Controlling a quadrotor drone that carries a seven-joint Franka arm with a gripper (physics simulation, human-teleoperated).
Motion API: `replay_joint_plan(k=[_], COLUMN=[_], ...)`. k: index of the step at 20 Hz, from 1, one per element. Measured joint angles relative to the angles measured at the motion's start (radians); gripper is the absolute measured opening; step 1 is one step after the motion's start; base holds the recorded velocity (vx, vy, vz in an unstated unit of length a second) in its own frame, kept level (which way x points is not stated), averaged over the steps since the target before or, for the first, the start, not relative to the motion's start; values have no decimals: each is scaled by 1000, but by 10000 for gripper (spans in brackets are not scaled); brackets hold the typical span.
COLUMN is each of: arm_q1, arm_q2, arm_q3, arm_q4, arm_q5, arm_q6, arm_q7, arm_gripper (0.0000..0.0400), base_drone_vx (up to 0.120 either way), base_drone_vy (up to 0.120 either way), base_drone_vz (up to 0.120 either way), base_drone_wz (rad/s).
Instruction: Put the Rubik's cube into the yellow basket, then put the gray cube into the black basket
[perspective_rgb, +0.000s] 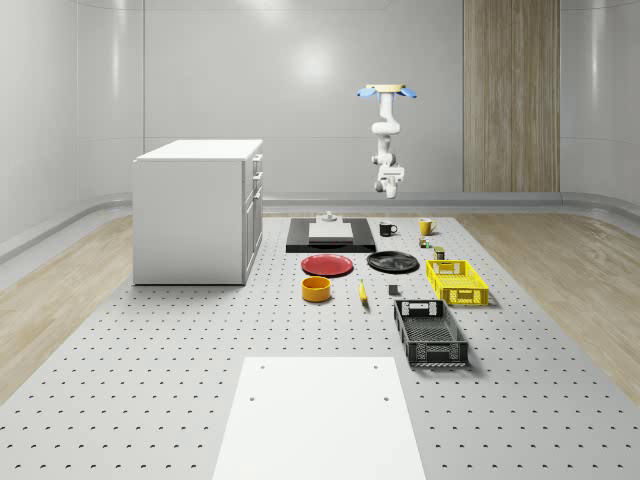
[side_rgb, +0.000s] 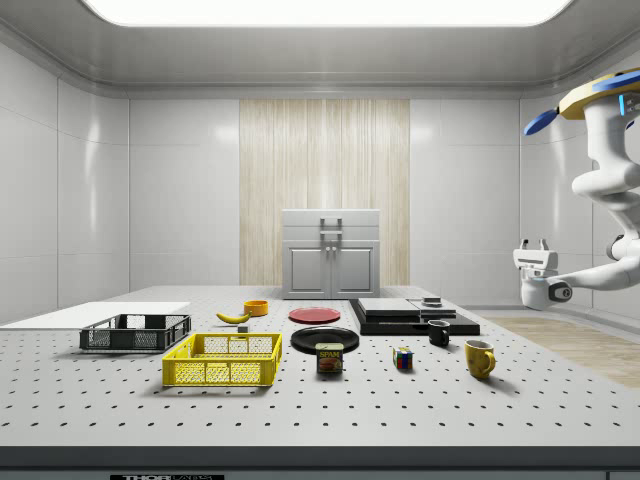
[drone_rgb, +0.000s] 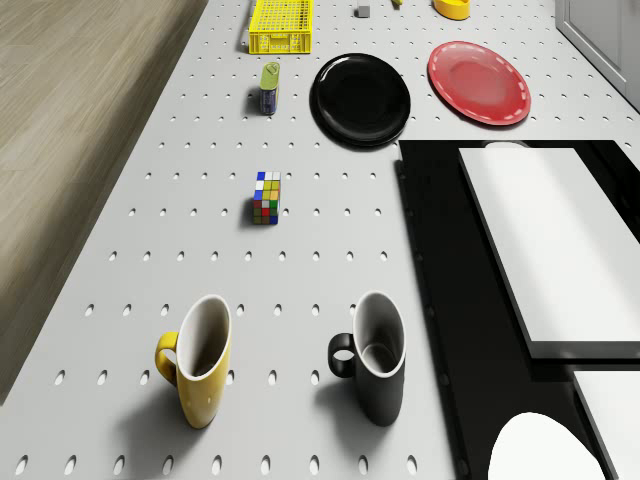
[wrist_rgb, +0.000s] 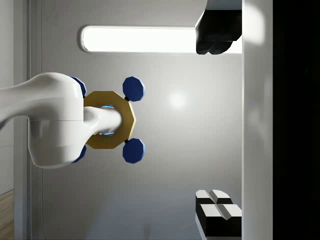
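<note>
the rubik's cube (drone_rgb: 266, 197) sits alone on the perforated table (perspective_rgb: 150, 380), with bare surface all around it. its small coloured squares, blue, white, yellow, red and green, are easy to read, and it stands flat and square. just near it are a small can (drone_rgb: 269, 87) and a black plate (drone_rgb: 361, 98), and on its other side a yellow mug (drone_rgb: 200, 368) and a black mug (drone_rgb: 374, 360). the yellow basket (perspective_rgb: 457, 281) is well apart from it and nothing lies inside, so i judge the first step is not yet done.

the gray cube (perspective_rgb: 394, 290) is a small dull block on the table, between the banana (perspective_rgb: 362, 292) and the yellow basket, not far from the black basket (perspective_rgb: 430, 333). this basket holds nothing too, so the second step is also left.

the drone (perspective_rgb: 387, 92) hovers high past the far end of the table, beyond the black mug and the dark slab (perspective_rgb: 330, 238). the arm hangs under it, and the gripper (side_rgb: 531, 246) is up in the air at the side view's right, pointing upward, with its fingers apart and holding nothing. to my eye the whole task is still in front of it.
</note>
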Motion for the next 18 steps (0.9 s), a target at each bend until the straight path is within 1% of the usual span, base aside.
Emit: replay_joint_plan(k=[16, 18], arm_q1=[-2, -2], arm_q2=[-6, -7], arm_q3=[2, 3], arm_q4=[-3, -4], arm_q5=[-1, -2], arm_q6=[9, 11], arm_q7=[-1, 0], arm_gripper=[400, 400], base_drone_vx=[0, 120], base_drone_vy=[120, 120], base_drone_vz=[0, 0], base_drone_wz=[0, 0])
